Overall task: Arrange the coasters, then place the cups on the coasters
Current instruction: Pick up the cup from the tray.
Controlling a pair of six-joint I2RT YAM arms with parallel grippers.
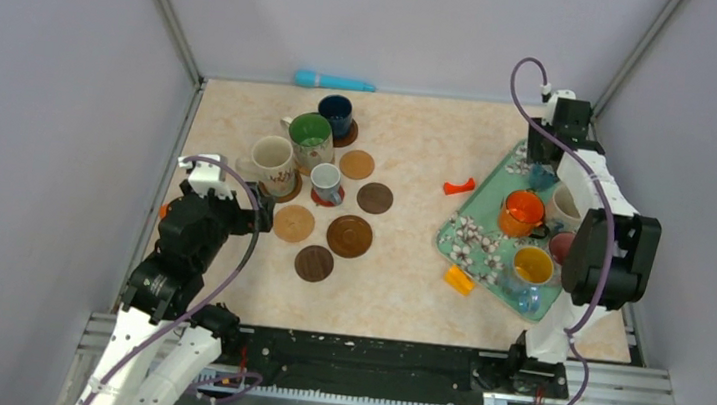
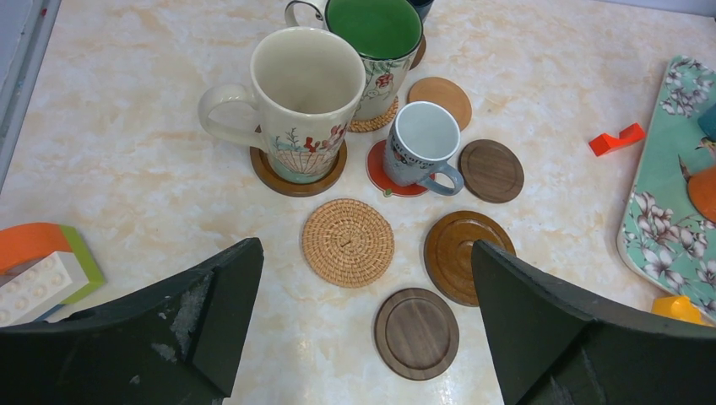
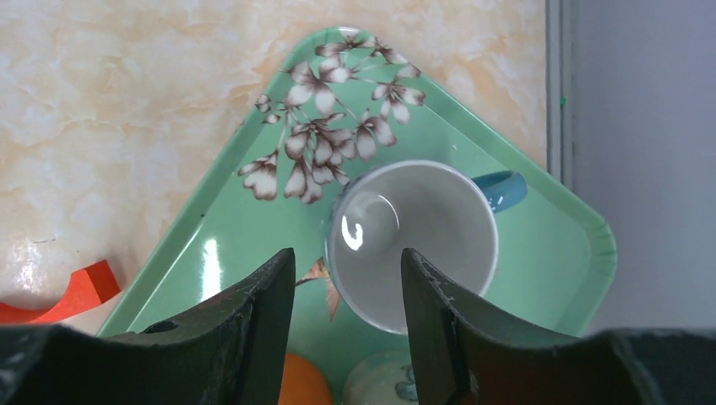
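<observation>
Item: light blue mug [image 3: 414,245], upright, in the far corner of the teal floral tray [image 3: 215,253], handle turned toward the tray's wall-side rim. The right gripper [image 3: 346,261] hangs directly above it, jaws partway apart and holding nothing, straddling the rim opposite the handle, though we cannot tell whether a fingertip touches it. The left gripper [image 2: 363,253], jaws wide and empty, hovers over unfilled coasters [image 2: 416,333] well left of the tray, so the right arm is nearer. The marbled tabletop [image 3: 127,101] is flat, but the grey wall [image 3: 642,169] stands just beyond the tray's corner and an orange mug [image 1: 521,213] crowds the near side, so we judge a straight lift safest.
</observation>
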